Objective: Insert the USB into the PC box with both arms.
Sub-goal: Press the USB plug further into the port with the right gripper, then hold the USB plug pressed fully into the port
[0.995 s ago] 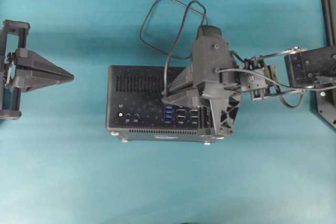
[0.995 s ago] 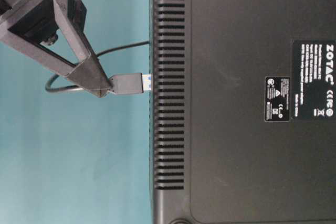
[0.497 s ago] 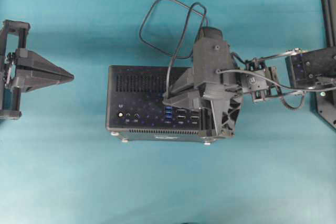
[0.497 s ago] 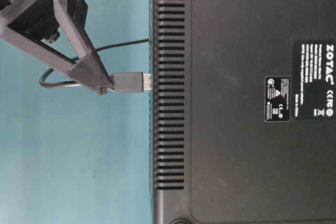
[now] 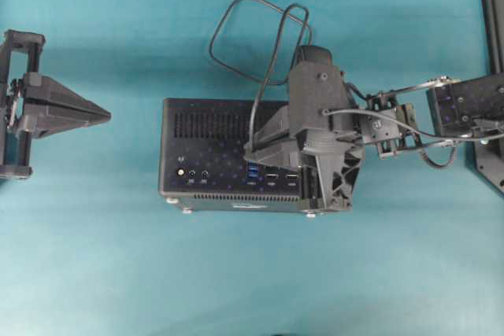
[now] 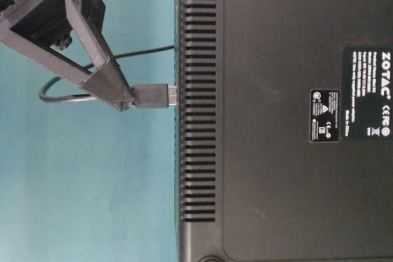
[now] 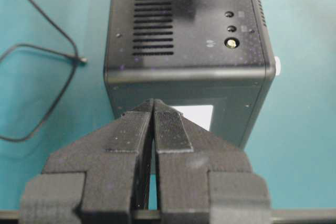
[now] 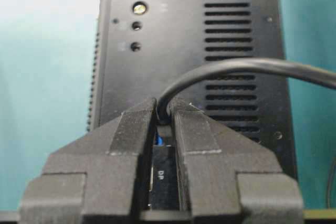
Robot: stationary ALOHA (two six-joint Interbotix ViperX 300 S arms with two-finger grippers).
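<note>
Over the middle of the teal bench (image 5: pixel 118 273), the PC box (image 5: pixel 205 127) lies w/ its port face up: vent grille at the far side, blue ports and other sockets along the near edge, small feet on the near side wall. USB (image 6: pixel 150 96) plug is pinched in the right tool (image 6: pixel 126 99), tip of the plug right at the box's port face in the table-level view; whether it's seated, can't tell. Its thin black cable runs out of the tool and loops on the bench beyond the box's far side (image 5: pixel 252 37). Right arm reaches in from the right edge, wrist bent down over the box's right half, tool pointing down at the ports, pads (image 8: pixel 134 129) narrow and clamped on the plug w/ cable arcing off to the right. Left tool (image 5: pixel 98 116) sits well apart, left of the box, held level and pointing at its short end; pads (image 7: pixel 128 129) pressed together, nothing between them.
</note>
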